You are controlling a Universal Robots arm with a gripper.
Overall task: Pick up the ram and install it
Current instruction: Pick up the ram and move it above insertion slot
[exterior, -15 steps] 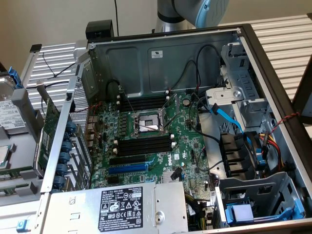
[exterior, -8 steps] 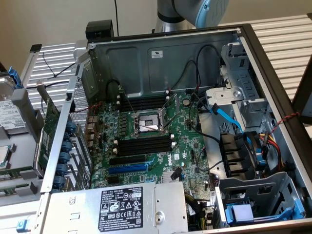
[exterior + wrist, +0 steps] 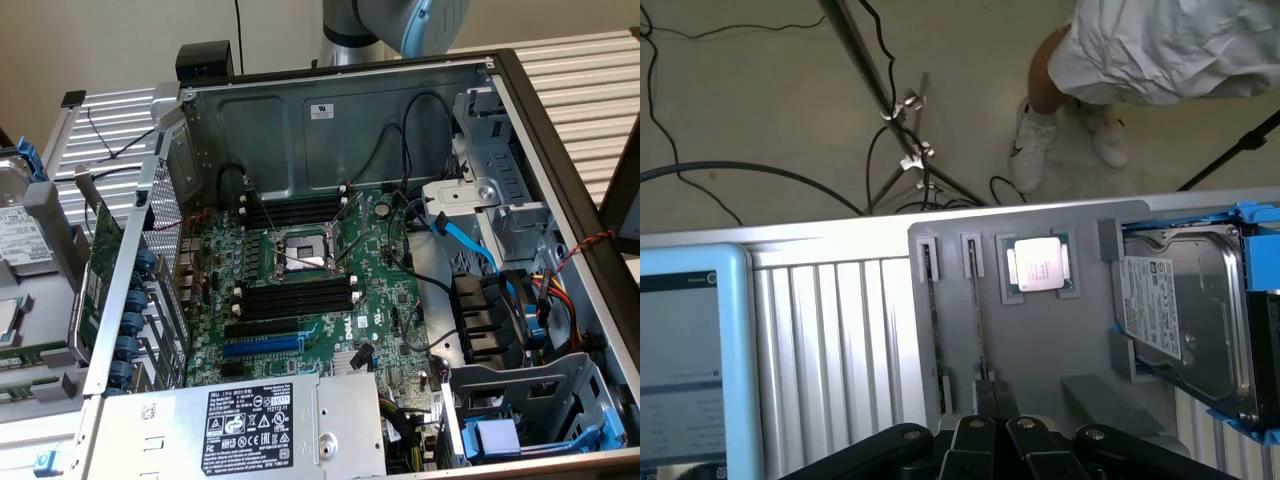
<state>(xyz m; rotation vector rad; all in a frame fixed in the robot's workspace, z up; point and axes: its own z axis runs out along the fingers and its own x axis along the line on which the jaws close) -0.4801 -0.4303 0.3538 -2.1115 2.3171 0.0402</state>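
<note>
Ram sticks [image 3: 980, 320] stand edge-up in a grey tray [image 3: 1040, 345] beside a processor [image 3: 1038, 265] and hard drive [image 3: 1185, 300], the gripper [image 3: 995, 398] pressed together over one.

The arm [image 3: 398, 24] is a smooth silver-grey tube with a light blue cap on its rounded joint. The gripper [image 3: 995, 400] is matt black, its angled link bars joined by round greyish pins, ending in two narrow dark fingers [image 3: 985, 398].

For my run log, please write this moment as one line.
gripper: shut | nearest: ram in grey tray | ram: not yet installed
</note>
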